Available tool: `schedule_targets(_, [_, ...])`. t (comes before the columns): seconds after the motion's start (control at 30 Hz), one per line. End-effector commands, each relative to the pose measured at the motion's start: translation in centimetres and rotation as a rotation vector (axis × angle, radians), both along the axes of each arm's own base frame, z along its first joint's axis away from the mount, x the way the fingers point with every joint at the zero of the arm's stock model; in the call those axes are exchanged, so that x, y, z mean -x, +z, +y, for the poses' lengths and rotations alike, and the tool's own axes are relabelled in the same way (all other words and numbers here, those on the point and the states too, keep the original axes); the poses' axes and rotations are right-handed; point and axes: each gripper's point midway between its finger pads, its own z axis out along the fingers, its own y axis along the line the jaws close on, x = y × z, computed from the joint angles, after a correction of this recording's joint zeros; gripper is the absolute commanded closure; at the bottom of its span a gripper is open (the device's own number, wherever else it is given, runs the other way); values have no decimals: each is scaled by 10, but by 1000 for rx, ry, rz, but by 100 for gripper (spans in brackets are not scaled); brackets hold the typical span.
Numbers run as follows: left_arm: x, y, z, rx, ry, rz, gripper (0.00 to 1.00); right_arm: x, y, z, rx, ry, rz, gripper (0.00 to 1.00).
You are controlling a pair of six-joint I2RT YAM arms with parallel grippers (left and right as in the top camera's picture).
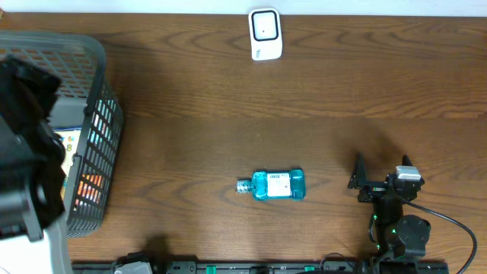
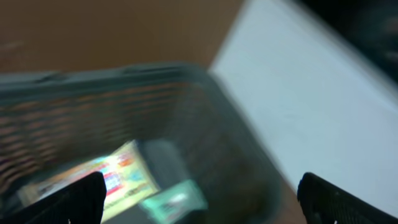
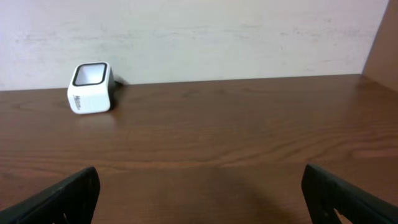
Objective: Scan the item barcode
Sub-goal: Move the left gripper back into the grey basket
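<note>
Blue bottle lies well apart from scanner and basket; left claw, right claw spread.

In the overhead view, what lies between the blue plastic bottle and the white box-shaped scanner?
Nothing: between the blue plastic bottle and the white box-shaped scanner the overhead view shows only bare brown wooden table.

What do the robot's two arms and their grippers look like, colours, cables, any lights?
Both are black. The right arm carries a pale grey block near its wrist, small green lights and a black cable looping off its base. The left arm is a blurred black mass with a white section. The right gripper and left gripper have dark tapered fingers.
</note>
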Motion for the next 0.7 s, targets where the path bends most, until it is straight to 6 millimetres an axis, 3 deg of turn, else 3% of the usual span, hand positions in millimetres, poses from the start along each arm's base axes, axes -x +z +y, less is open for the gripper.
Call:
schedule_targets(0.0, [0, -37, 32, 151, 180, 32, 2, 0, -1, -1, 13, -7, 1, 1])
schedule_targets(0.17, [0, -103, 59, 364, 321, 168, 2, 0, -1, -1, 13, -7, 1, 1])
schedule_targets(0.3, [13, -152, 75, 520, 527, 255, 2, 0, -1, -1, 13, -7, 1, 1])
schedule_targets(0.43, [26, -185, 81, 628, 730, 282, 2, 0, -1, -1, 13, -7, 1, 1])
schedule_targets(0.67, [26, -227, 84, 722, 989, 265, 2, 0, -1, -1, 13, -7, 1, 1])
